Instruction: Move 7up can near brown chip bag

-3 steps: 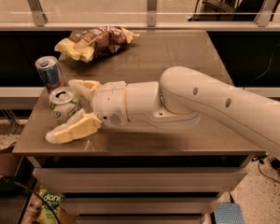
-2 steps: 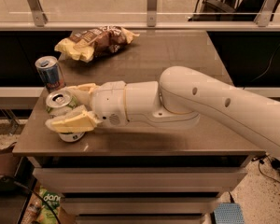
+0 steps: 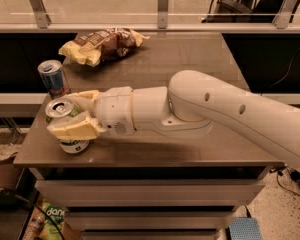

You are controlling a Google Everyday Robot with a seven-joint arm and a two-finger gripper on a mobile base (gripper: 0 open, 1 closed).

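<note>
The 7up can stands upright near the table's front left corner, white and green with a silver top. My gripper reaches in from the right and its two pale fingers are closed around the can, one in front and one behind. The can's base still rests on the table top. The brown chip bag lies at the back left of the table, brown in the middle with pale yellow ends, well away from the can.
A slim blue and silver can stands at the left edge, just behind the 7up can. The brown table has a glass rail behind it. A green packet lies on the floor at the lower left.
The fingers were spread wide beside the can one second ago. They have since closed onto the 7up can. The can has shifted slightly toward the front left.
</note>
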